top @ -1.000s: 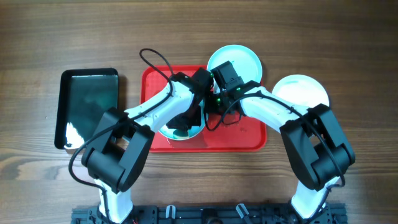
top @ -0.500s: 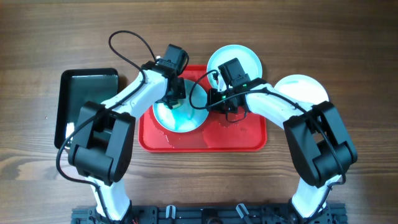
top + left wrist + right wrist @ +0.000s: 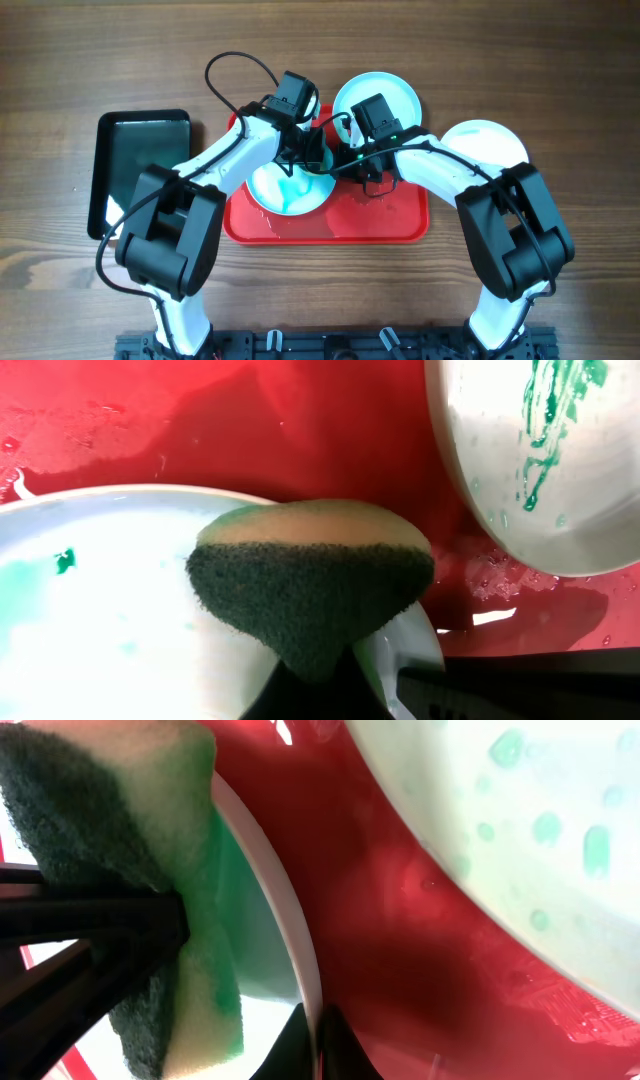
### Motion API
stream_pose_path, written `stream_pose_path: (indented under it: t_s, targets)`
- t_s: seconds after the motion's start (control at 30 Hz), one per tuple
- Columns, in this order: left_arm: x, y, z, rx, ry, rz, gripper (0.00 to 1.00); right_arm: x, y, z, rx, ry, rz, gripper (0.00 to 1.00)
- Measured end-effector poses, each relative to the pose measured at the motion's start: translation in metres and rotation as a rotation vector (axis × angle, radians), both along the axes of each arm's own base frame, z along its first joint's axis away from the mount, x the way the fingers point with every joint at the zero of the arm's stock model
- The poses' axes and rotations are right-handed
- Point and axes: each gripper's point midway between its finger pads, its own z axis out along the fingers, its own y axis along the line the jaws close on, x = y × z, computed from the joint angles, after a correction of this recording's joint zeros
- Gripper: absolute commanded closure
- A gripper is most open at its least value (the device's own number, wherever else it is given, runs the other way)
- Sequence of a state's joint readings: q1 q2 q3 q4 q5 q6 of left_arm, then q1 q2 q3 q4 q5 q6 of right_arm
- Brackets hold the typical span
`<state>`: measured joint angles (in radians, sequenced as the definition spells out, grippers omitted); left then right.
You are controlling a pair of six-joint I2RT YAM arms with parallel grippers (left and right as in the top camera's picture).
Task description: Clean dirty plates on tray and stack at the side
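Observation:
A plate point(image 3: 285, 190) with a teal-green smear lies on the red tray point(image 3: 385, 225). My right gripper point(image 3: 338, 168) is shut on its right rim, the thin white rim point(image 3: 290, 940) passing between the fingers point(image 3: 322, 1035). My left gripper point(image 3: 312, 156) is shut on a sponge point(image 3: 310, 585), dark green scrub side and tan foam, pressed to that plate point(image 3: 100, 620) near the held rim. The sponge point(image 3: 130, 870) also shows green-stained in the right wrist view. A second pale cyan plate point(image 3: 385, 97) with green streaks point(image 3: 545, 420) rests at the tray's back edge. A third plate point(image 3: 487, 145) lies on the table at the right.
A smaller black rectangular tray point(image 3: 140, 170) lies on the wooden table left of the red tray. The red tray's floor point(image 3: 300, 420) is wet, with water drops and puddles. The two arms meet close together over the tray's middle.
My left gripper with the sponge has swept across the plate, from its lower part to its upper left, then right to the rim by my right gripper. The right gripper has held still.

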<state>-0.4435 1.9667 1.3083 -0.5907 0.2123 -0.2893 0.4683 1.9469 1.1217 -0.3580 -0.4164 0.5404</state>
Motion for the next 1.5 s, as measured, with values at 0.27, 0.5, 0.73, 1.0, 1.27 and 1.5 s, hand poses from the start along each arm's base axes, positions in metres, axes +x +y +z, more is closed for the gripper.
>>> stream_pose_path:
  t_s: [0.27, 0.5, 0.73, 1.0, 1.27, 1.5]
  targets:
    - [0.003, 0.06, -0.006, -0.005, 0.138, 0.232, 0.96, -0.001, 0.0, 0.0, 0.003, 0.0, 0.004, 0.96]
    - [0.03, 0.053, 0.011, -0.253, 0.177, 0.433, 0.96, 0.001, 0.0, 0.0, 0.004, -0.004, 0.003, 0.96]
    - [0.021, 0.002, 0.019, -0.342, 0.256, 0.528, 0.96, 0.0, 0.0, 0.0, 0.003, -0.003, 0.003, 0.96]
    - [0.005, 0.014, 0.001, -0.258, 0.379, 0.77, 0.96, 0.0, 0.0, 0.0, 0.004, -0.004, 0.003, 0.96]
    - [0.011, 0.052, -0.004, -0.22, 0.4, 0.925, 0.96, 0.0, 0.0, 0.0, 0.004, -0.004, 0.003, 0.96]
    - [0.011, 0.062, -0.005, -0.214, 0.414, 0.954, 0.96, 0.0, 0.001, 0.0, 0.004, -0.004, 0.004, 0.96]
